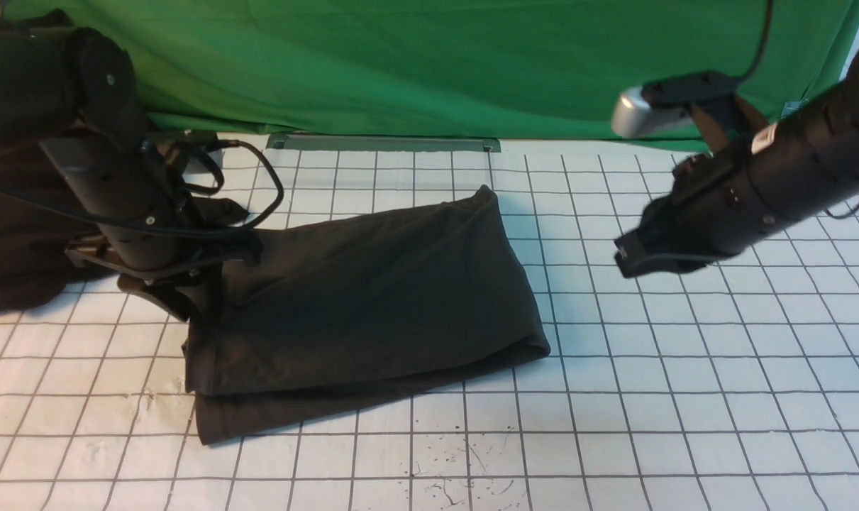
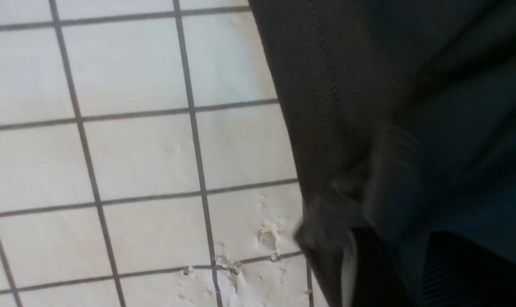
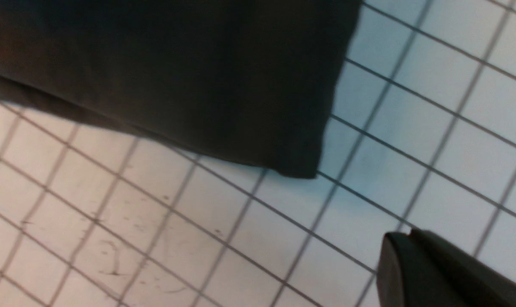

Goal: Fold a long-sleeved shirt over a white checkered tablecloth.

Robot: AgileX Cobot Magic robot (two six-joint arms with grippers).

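Your long-sleeved shirt (image 1: 372,305) lies folded into a dark layered rectangle on the white checkered tablecloth (image 1: 684,397), centre-left of the counter in the front view, print hidden. Its long axis runs from about 8 o'clock up toward 2 o'clock, with a lower layer showing along the near edge.

Your left end effector (image 1: 188,294) sits down at the shirt's 9 o'clock end, against the fabric. The left wrist view is blurred there; its jaws are parted, but you cannot tell whether they are pinching cloth.

Your right end effector (image 1: 638,255) hangs above the cloth at the shirt's 3 o'clock side, apart from it, jaws closed on nothing. In the right wrist view the dark tip (image 3: 428,273) shows over bare squares, near the shirt's corner.

A second dark garment heap (image 1: 10,234) lies at far 9 o'clock. A green backdrop (image 1: 429,64) stands at 12 o'clock.
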